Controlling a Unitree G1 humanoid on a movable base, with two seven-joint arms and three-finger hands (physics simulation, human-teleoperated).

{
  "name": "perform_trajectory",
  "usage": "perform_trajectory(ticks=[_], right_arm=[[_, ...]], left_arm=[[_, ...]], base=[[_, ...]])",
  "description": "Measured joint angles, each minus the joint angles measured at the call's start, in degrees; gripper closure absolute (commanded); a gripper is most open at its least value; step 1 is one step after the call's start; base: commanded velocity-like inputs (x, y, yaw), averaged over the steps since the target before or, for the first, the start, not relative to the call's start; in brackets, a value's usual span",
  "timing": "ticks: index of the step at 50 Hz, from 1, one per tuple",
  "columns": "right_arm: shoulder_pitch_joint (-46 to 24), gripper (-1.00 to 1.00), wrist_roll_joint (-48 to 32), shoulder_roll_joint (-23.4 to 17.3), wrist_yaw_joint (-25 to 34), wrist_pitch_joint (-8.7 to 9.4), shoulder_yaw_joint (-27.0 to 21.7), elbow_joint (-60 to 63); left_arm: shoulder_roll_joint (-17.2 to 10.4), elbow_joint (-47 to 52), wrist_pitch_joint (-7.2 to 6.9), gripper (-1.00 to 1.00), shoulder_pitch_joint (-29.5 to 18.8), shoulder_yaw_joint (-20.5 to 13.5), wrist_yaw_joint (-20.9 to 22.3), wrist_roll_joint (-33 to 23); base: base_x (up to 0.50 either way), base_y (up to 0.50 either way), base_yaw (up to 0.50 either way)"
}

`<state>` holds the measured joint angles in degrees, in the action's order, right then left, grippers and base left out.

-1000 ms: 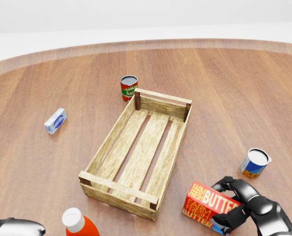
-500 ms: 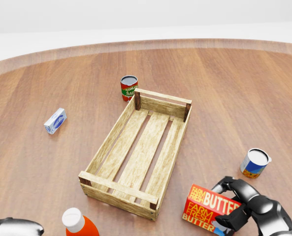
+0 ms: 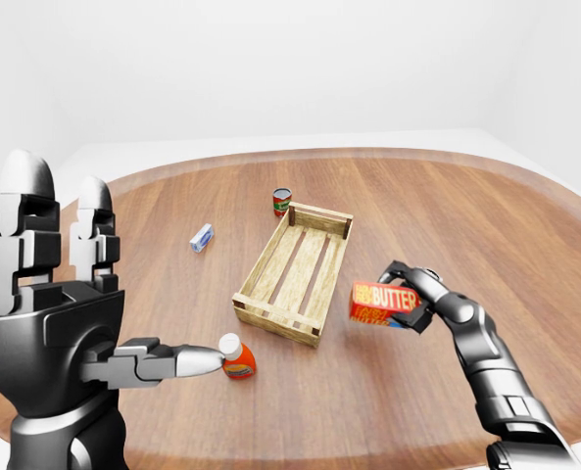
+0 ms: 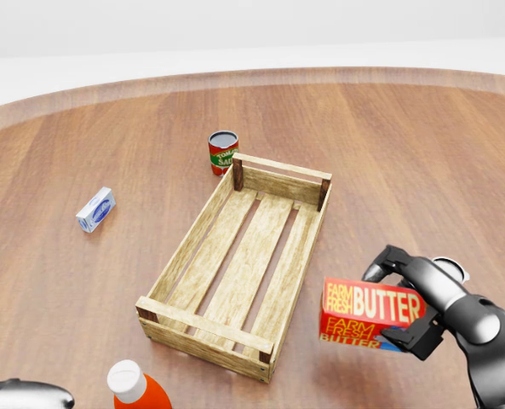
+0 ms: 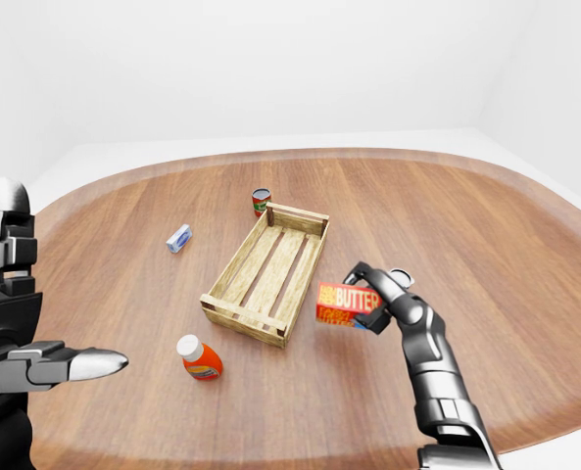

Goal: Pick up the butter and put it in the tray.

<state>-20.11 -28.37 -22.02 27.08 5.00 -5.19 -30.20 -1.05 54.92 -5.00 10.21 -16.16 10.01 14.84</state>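
Butter (image 4: pixel 371 318) held clear of the table, just right of the tray's (image 4: pixel 177 262) near corner. Left hand (image 3: pixel 60 304) raised, fingers spread wide. Bottle (image 4: pixel 135 386), carton (image 4: pixel 95 209), red can (image 4: pixel 222 152) ring the tray. Right hand (image 4: pixel 414 307) clamps the butter, hiding another can (image 4: pixel 452 267).

Tomato can (image 4: pixel 223 152), small carton (image 4: pixel 95 209), orange bottle (image 4: pixel 136 388) — all apart.

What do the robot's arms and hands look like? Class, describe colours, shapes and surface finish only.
Both are glossy dark grey to black metal. The left hand is blocky, its segmented fingers ending in rounded silver tips. The right hand has black jointed fingers; its arm is built of rounded cylindrical segments. No cables or markings show.
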Motion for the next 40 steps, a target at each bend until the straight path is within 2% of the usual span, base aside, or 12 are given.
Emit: perform_trajectory(ticks=[13, 21, 31, 40], right_arm=[[3.8, 1.00, -3.7, 1.7, 5.8, 0.00, -1.4, 20.3], [3.7, 1.00, -4.4, 2.7, 7.5, 0.00, -1.9, 27.4], [1.1, 1.00, -3.4, 3.9, 4.4, 0.00, -1.8, 26.3], [-4.3, 1.00, 0.8, 5.3, -0.5, 0.00, -1.0, 17.3]], left_arm=[[0.0, -0.3, 0.00, -1.00, 0.0, 0.1, 0.0, -0.1], [-0.1, -0.5, 0.00, -1.00, -0.2, -0.1, -0.1, 0.1], [-0.3, -0.6, 0.00, -1.00, -0.6, -0.4, -0.2, 0.4], [-0.2, -0.9, 0.00, -1.00, -0.3, 0.1, -0.2, 0.1]], base=[[0.00, 0.00, 0.00], [0.00, 0.00, 0.00], [0.00, 0.00, 0.00], [0.00, 0.00, 0.00]])
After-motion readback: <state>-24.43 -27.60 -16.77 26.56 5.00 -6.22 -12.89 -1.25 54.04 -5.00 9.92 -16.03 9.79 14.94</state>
